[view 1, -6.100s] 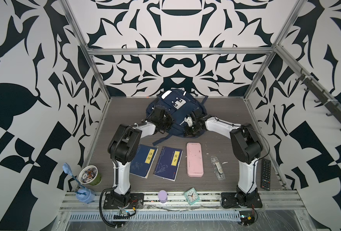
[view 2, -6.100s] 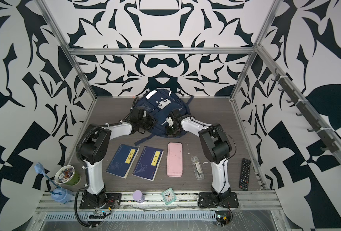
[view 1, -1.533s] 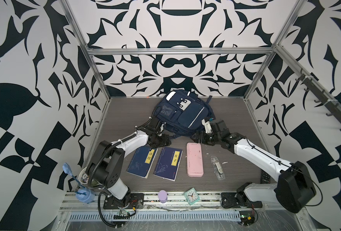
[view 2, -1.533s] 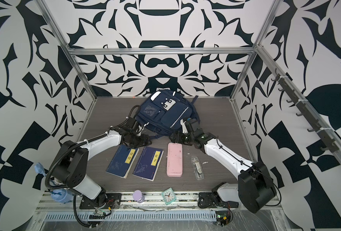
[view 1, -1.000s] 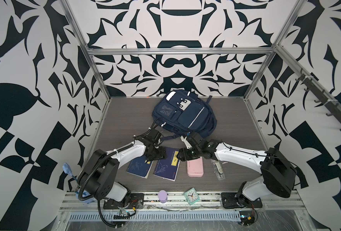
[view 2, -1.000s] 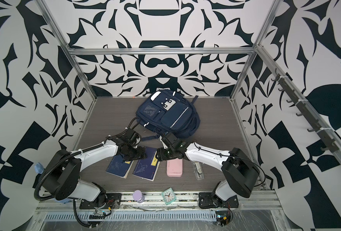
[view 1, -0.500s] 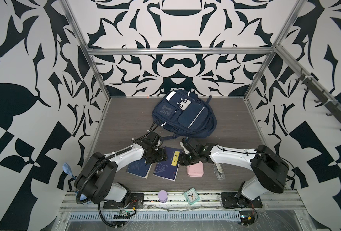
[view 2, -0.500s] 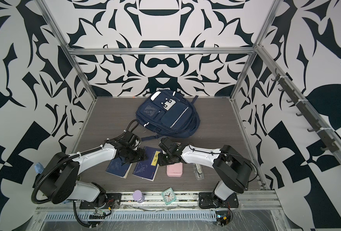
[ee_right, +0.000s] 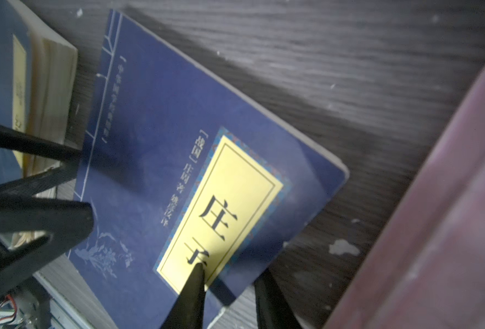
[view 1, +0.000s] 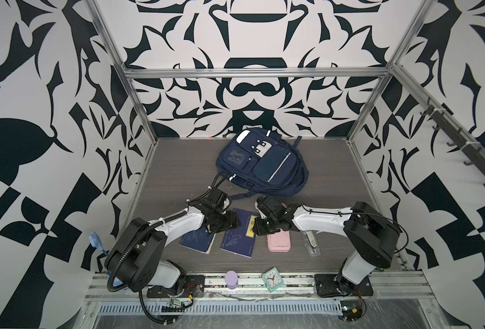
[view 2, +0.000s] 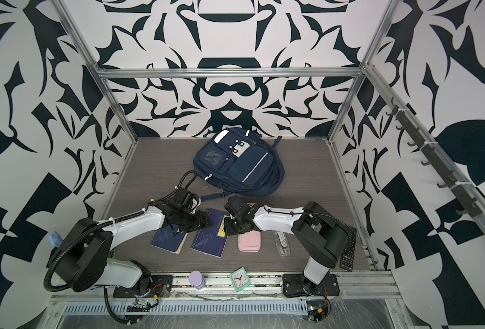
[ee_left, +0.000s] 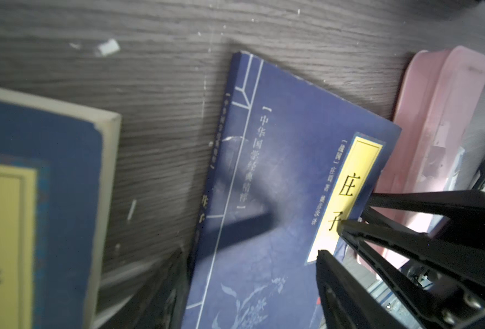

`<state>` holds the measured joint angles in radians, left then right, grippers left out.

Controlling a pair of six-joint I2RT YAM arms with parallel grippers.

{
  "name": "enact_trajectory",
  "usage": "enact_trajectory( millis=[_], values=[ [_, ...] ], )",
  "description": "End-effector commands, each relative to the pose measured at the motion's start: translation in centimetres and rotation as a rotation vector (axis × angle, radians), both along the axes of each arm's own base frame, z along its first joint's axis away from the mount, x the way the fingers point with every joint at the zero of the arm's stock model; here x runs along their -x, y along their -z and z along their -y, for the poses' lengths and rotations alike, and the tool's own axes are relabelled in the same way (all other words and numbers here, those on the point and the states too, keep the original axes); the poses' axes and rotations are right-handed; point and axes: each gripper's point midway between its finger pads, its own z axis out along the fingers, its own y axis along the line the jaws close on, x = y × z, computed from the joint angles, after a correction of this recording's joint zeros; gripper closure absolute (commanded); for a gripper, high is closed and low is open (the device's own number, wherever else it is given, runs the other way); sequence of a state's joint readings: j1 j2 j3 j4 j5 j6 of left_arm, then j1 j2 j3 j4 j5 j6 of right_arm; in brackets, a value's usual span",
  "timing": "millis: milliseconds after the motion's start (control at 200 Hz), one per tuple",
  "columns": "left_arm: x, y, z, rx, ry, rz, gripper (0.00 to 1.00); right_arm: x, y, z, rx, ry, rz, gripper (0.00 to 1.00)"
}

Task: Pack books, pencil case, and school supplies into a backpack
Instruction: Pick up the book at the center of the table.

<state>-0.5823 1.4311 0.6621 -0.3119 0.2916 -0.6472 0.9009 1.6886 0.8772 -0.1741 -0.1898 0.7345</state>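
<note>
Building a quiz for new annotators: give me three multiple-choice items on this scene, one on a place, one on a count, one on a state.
1. The pink pencil case lies between: A) a blue book and the clear packet; B) the backpack and the back wall; C) the clock and the remote.
2. Blue books on the table: A) one; B) two; C) four.
3. The left end effector is: A) open; B) shut on the pencil case; C) shut on the clock.
Answers: 1A, they flank it; 2B, two lie side by side; 3A, its jaws stand wide apart.
</note>
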Motion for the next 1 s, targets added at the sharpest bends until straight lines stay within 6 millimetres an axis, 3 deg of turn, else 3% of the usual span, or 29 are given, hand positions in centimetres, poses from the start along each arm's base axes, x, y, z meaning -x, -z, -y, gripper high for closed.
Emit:
enact_trajectory(
  millis=[0,350,480,665,830,995],
  values=[
    [2.7,2.8,-1.0,-0.046,0.008,-0.122,0.25,-0.8,0.8,-0.5,0.032,-0.01,0.015,0.68],
    [2.6,2.4,0.5,0.044,0.032,-0.125,0.28,-5.4,0.5,-1.0,0.051,0.0,0.049,0.71],
    [2.2,1.3,1.8,0.144,0.03,-0.093,0.35,-5.3,1.5,-0.9,0.078,-0.014,0.031,0.72],
    [0.4,-1.8,2.9,0.242,0.003,0.028,0.46,-4.5,2.2,-0.3,0.077,-0.004,0.007,0.72],
    [-1.7,-4.6,3.3,0.295,-0.029,0.13,0.54,-4.0,2.5,-0.4,0.055,0.001,-0.009,0.72],
    [-3.2,-5.9,3.0,0.316,-0.058,0.165,0.59,-3.6,2.4,-0.9,0.039,-0.001,-0.014,0.73]
  ],
)
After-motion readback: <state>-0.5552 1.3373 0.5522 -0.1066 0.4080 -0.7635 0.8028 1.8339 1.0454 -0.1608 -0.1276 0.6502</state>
